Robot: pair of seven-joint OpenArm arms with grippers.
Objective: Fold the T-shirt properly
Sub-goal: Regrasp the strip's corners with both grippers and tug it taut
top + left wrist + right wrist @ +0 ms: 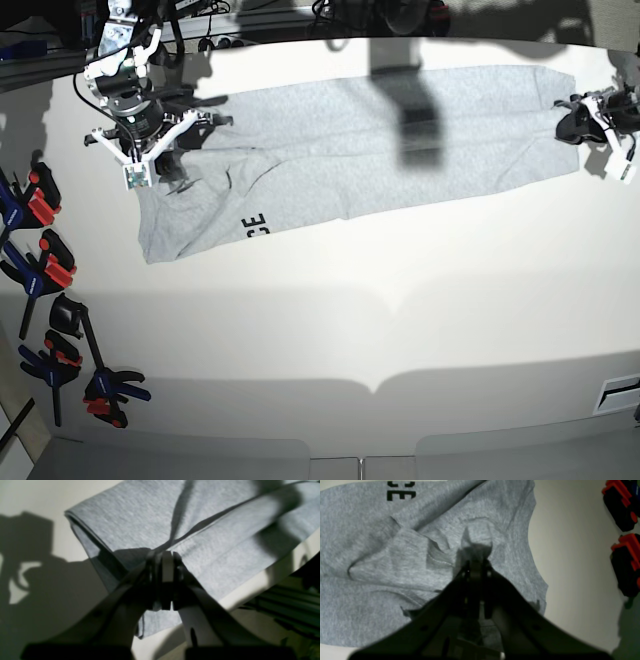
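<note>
The light grey T-shirt (360, 140) lies stretched across the far part of the white table (400, 300), folded lengthwise. Black letters (255, 225) show near its lower left edge. My right gripper (476, 566) is at the shirt's left end, shut on a pinched-up bunch of fabric, and the T-shirt (382, 555) wrinkles around it. At the right end, by the table's edge, my left gripper (166, 556) is shut on the layered edge of the T-shirt (150, 517), with creases running out from the pinch. In the base view the right gripper (172, 158) and left gripper (568, 122) stand at opposite ends.
Several black clamps with red and blue handles (45, 270) lie along the table's left side, and two of them (626, 562) sit close to the right gripper. The table edge (262, 580) runs just beside the left gripper. Cables and gear (380, 15) crowd the back.
</note>
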